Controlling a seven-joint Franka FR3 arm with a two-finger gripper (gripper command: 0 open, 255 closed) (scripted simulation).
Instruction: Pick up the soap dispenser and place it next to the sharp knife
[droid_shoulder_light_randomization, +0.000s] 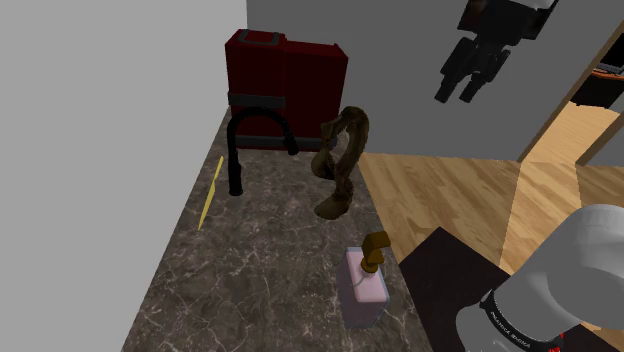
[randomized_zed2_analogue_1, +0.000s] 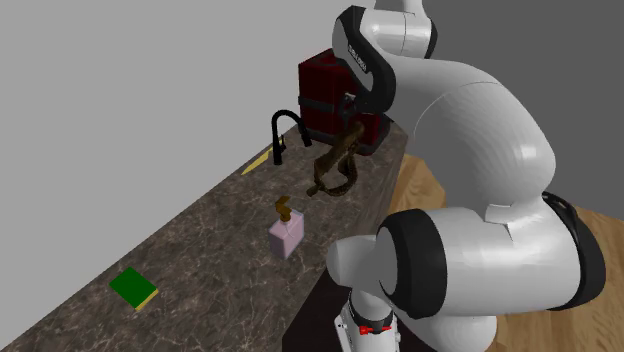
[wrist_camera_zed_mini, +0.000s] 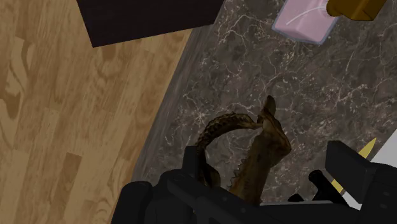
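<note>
so the arm (randomized_zed2_analogue_1: 470, 130) is up high right now, with the fingers (droid_shoulder_light_randomization: 446, 88) hanging in the air in front of the grey wall, well above the desk (droid_shoulder_light_randomization: 270, 260); they stand apart with a gap between them and nothing in it, so open and holding zip; the dispenser (droid_shoulder_light_randomization: 365, 285) is sitting upright on the dark marbled desk, right by the edge on the floor side and close to the dark stand (droid_shoulder_light_randomization: 450, 275); pinkish body, brown pump on top; you can spot it in the second exterior view too (randomized_zed2_analogue_1: 287, 232), and from the hand camera (wrist_camera_zed_mini: 304, 20) it's off past a brown twisted figure (wrist_camera_zed_mini: 254, 153); that figure (droid_shoulder_light_randomization: 340, 165) stands further along the desk, also near the floor-side edge; the knife (droid_shoulder_light_randomization: 210, 193) is a thin yellow thing lying flat along the wall side of the desk, just beside a black faucet (droid_shoulder_light_randomization: 255, 140), and well apart from the dispenser; behind the faucet there's a dark red box (droid_shoulder_light_randomization: 285, 85) against the back wall; down the other end of the desk in the second exterior view lies a flat green pad (randomized_zed2_analogue_1: 133, 288); wood floor (droid_shoulder_light_randomization: 450, 190) next to all of it.
</note>
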